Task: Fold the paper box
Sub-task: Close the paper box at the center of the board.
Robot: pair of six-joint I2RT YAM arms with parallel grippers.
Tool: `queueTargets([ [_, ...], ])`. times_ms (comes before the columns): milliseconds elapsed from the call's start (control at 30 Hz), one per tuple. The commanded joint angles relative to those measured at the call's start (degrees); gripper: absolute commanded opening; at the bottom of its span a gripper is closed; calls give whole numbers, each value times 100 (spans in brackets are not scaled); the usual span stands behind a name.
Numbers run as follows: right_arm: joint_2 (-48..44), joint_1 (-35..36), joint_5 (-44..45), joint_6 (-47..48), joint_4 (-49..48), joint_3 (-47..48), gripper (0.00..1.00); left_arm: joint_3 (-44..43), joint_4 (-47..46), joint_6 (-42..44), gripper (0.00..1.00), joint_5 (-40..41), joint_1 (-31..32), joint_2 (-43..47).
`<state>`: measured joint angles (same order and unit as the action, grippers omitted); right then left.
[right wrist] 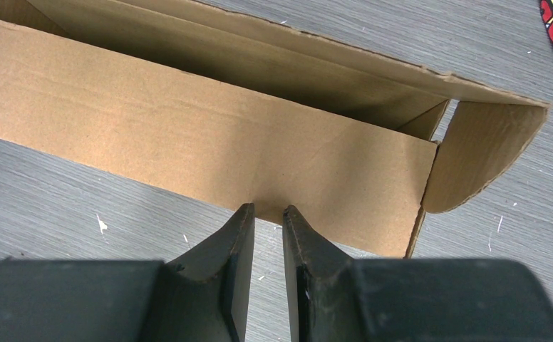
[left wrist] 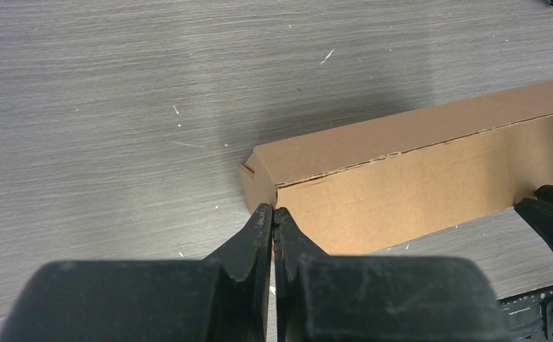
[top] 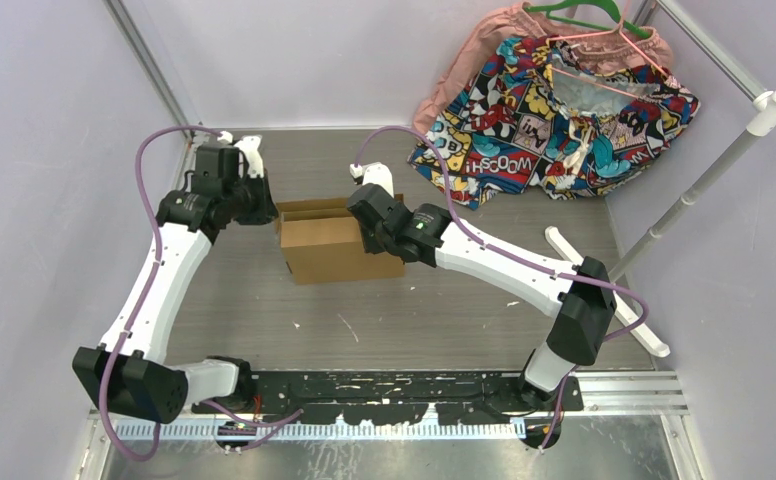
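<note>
At table (top: 414, 320) centre, paper box (top: 336, 255) has the clenched, empty left gripper (left wrist: 273, 211) at 9 o'clock. Right gripper (right wrist: 267, 209), at 3 o'clock, is slightly parted and grasps nothing.

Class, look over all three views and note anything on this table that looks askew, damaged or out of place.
The paper box has one end flap splayed outward instead of tucked in. A comic-print cloth hangs from a hanger in the far right corner.

I count one paper box (top: 336, 243), two robot arms, a left arm (top: 169, 270) and a right arm (top: 504, 265), one comic-print cloth (top: 554, 120), one pink garment (top: 464, 70), one green hanger (top: 574, 12) and one white pole (top: 704, 180).
</note>
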<state>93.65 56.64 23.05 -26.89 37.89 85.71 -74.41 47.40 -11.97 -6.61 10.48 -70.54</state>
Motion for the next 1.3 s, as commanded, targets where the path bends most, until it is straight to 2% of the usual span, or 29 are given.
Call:
queueTargets([
  [0,86,31,-11,9,51,-11,27,-331,-5,-60,5,-171,-27,-55],
  [1267,123,31,-46,35,28,0,27,-740,243,-113,4,-340,-28,-271],
])
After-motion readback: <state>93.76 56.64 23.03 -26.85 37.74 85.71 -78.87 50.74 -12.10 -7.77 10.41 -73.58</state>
